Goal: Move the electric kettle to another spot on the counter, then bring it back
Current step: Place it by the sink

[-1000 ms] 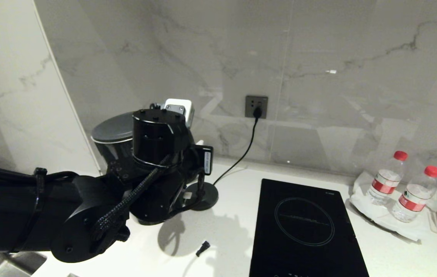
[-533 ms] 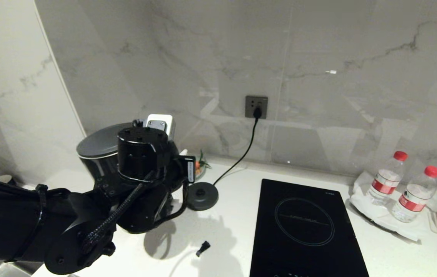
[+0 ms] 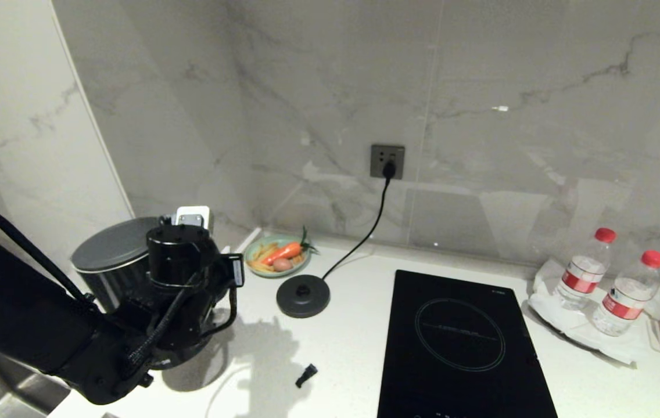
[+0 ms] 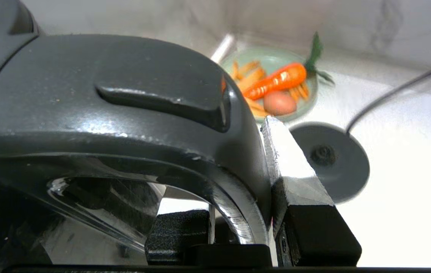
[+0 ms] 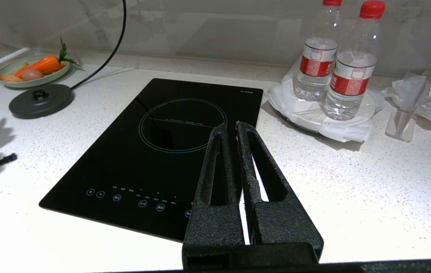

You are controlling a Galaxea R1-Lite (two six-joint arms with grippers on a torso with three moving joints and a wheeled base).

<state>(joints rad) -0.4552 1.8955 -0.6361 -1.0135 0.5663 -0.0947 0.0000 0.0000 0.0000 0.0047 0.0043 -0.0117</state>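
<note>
Since 1 second earlier, the left arm and the electric kettle [image 3: 110, 258] had swung from the middle-left of the head view down toward its lower left, uncovering the round base disc [image 3: 302, 295] and a green plate of vegetables [image 3: 276, 259] behind it. The left tool [image 4: 238, 212] was clamped on the kettle's loop handle [image 4: 124, 110], 1 finger [image 4: 293, 167] pressed against the handle's outer side, as the wrist view showed. The kettle sat low at the lower left of the head view, beside the wall; whether its bottom touched the tabletop [image 3: 341, 348] could not be told, because the arm hid it. The step in hand looked like setting it down at the new spot. To do that well, the kettle should be kept upright, lowered until its base rests flat well inside the front edge, and released only then. The right tool [image 5: 234, 131] hung parked over the black hob [image 5: 166, 151], fingers closed and empty.
</note>
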